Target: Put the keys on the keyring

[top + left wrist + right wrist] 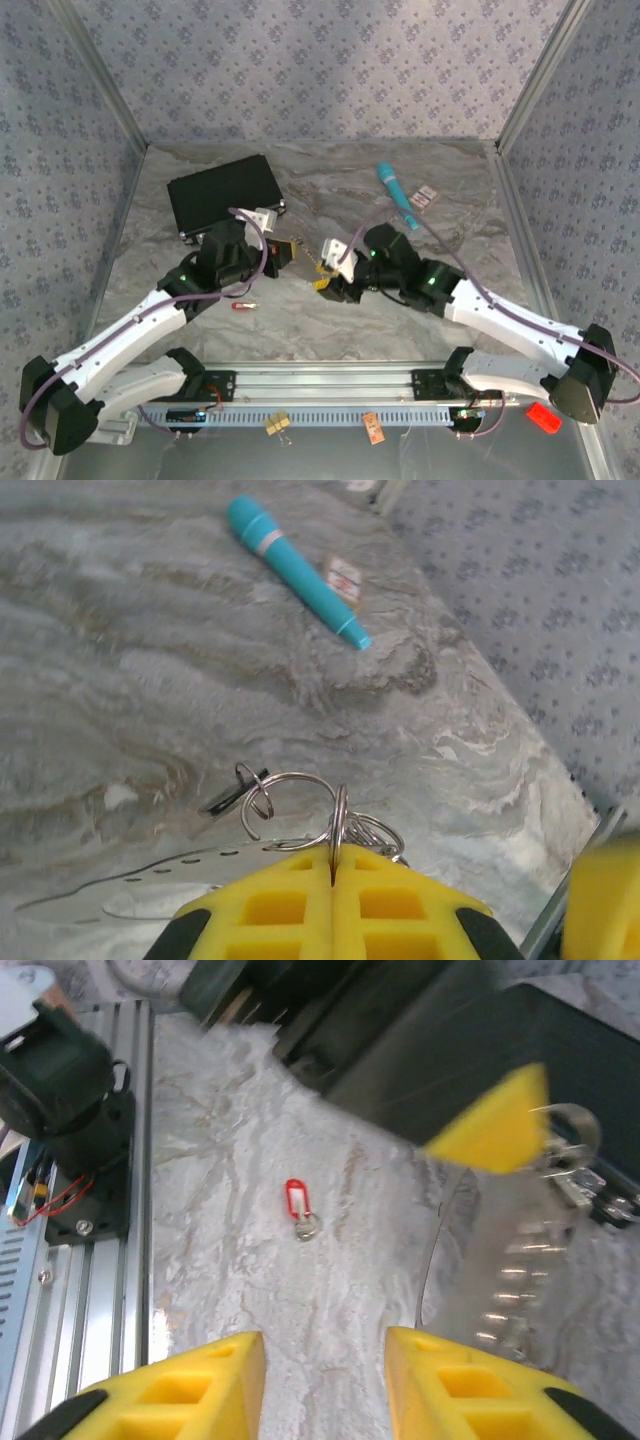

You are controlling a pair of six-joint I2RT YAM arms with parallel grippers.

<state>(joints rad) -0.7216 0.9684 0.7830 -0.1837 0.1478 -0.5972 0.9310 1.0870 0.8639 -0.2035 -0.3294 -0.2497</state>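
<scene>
- Our left gripper has its yellow fingers pressed together on the keyring. They pinch one loop, and the other loops spread out in front of the fingertips, over the marble table.
- Our right gripper stands near it, fingers apart with nothing between them.
- A red key tag lies on the table by our left arm.
- We see a teal pen farther off, beside a small card.
</scene>
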